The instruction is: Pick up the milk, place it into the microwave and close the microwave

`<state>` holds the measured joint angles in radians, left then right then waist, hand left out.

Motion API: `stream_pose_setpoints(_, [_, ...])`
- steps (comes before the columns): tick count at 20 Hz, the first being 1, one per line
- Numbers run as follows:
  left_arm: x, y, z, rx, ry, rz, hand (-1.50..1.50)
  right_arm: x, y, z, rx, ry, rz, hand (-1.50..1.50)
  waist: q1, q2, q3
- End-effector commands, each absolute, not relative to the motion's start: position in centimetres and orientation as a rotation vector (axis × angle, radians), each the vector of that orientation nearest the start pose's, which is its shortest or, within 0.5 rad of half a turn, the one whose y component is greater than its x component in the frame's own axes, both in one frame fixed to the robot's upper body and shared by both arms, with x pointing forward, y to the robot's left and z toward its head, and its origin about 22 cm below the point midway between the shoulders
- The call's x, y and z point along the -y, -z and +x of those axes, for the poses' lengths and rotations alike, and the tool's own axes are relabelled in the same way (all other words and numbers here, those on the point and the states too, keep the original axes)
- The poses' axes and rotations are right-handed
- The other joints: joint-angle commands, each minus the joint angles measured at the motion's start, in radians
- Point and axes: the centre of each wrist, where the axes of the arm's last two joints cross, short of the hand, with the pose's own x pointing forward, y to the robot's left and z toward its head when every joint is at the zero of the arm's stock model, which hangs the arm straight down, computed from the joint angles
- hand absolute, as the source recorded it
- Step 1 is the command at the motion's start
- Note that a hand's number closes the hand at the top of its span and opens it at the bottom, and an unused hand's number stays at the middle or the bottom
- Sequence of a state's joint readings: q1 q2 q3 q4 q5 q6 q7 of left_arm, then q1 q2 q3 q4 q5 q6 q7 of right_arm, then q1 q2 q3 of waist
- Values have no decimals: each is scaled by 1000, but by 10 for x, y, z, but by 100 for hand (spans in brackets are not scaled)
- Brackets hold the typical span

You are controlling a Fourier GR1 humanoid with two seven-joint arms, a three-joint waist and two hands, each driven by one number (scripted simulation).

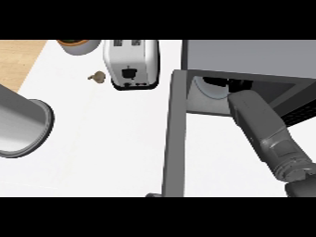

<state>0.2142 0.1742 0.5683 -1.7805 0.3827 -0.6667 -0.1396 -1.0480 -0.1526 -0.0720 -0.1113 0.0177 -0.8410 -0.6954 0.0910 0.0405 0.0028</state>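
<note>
Inside the microwave (256,55), your right hand (223,84) sat deep in the cavity. You could not tell whether it was clamped on the milk, which was hidden there. Best to set it down level, then back out straight, clear of the open door (176,134).
</note>
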Motion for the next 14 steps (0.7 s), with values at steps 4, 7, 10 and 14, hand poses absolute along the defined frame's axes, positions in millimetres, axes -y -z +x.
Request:
stream_pose_setpoints(4, [-394,-46,153,1891,48,-100,-150,227,-4,424,1772,-134,-1019,150,6,5,1])
stream_pose_setpoints(7, [-401,-43,160,1875,51,-106,-150,238,-3,422,1758,-168,-1033,150,15,15,1])
stream_pose_setpoints(10, [-397,-46,158,1873,67,-110,-150,238,1,420,1703,-113,-1080,150,30,15,2])
stream_pose_setpoints(14, [-388,-45,168,1881,49,-127,-150,252,4,416,1700,-181,-1099,150,31,20,3])
